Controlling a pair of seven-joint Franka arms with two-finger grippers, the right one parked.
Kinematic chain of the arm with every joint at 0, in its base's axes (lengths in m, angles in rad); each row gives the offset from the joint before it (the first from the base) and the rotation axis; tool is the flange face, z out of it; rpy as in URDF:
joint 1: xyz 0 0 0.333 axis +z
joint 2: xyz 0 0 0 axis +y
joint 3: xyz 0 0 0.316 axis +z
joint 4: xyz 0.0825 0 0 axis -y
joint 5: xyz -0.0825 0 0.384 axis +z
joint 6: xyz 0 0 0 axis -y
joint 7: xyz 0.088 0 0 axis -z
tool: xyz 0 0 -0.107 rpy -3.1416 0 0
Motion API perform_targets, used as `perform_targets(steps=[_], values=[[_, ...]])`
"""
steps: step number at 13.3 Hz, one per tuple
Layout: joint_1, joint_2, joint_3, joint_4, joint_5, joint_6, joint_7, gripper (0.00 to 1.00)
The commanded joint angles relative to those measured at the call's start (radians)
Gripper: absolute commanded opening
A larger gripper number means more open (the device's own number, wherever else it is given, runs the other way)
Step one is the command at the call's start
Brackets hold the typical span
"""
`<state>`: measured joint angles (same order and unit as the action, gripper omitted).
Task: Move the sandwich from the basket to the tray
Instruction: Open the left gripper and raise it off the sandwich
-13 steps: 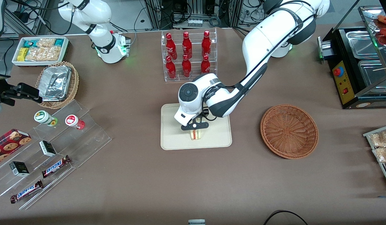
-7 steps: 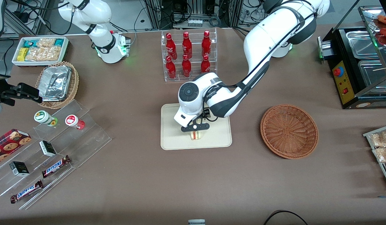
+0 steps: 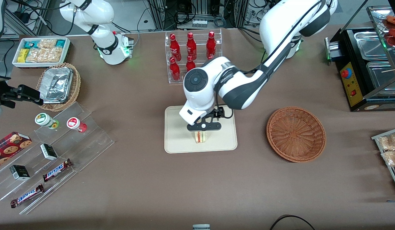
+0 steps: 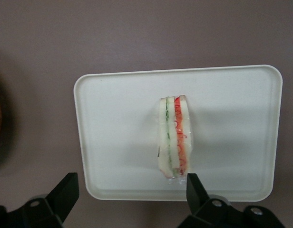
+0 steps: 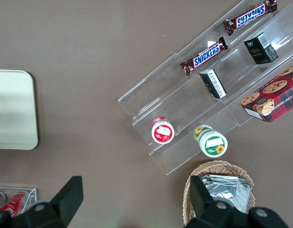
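The sandwich (image 3: pixel 200 136) (image 4: pixel 175 137) stands on its edge on the cream tray (image 3: pixel 178 140) (image 4: pixel 118 118), at about the middle of the tray, with its red and green filling layers showing. My left gripper (image 3: pixel 202 130) (image 4: pixel 131 179) hangs open straight above the sandwich. Its black fingers (image 4: pixel 66 186) are wide apart and hold nothing. The reddish-brown basket (image 3: pixel 296 134) lies empty beside the tray, toward the working arm's end of the table. A corner of the tray (image 5: pixel 13 109) also shows in the right wrist view.
A clear rack of red bottles (image 3: pixel 192 54) stands just farther from the front camera than the tray. Toward the parked arm's end are a stepped acrylic shelf (image 3: pixel 56 150) with snack bars and cups, a tan basket of foil trays (image 3: pixel 58 84) and a white snack bin (image 3: pixel 40 51). A black food warmer (image 3: pixel 367 67) stands at the working arm's end.
My left gripper has risen away from the sandwich, and the arm's wrist now sits higher over the tray. The sandwich stays where it was on the tray.
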<state>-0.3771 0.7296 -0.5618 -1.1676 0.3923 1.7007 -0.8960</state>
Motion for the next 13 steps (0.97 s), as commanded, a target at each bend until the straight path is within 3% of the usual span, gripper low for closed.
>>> perform_targets(steps=[1, 6, 12, 13], values=[[0.099, -0.128, -0.001, -0.145, -0.075, 0.016, 0.042, 1.00], [0.233, -0.272, -0.001, -0.319, -0.078, 0.085, 0.043, 1.00], [0.325, -0.314, -0.001, -0.320, -0.082, 0.077, 0.074, 1.00], [0.351, -0.334, 0.000, -0.330, -0.117, 0.067, 0.130, 1.00]])
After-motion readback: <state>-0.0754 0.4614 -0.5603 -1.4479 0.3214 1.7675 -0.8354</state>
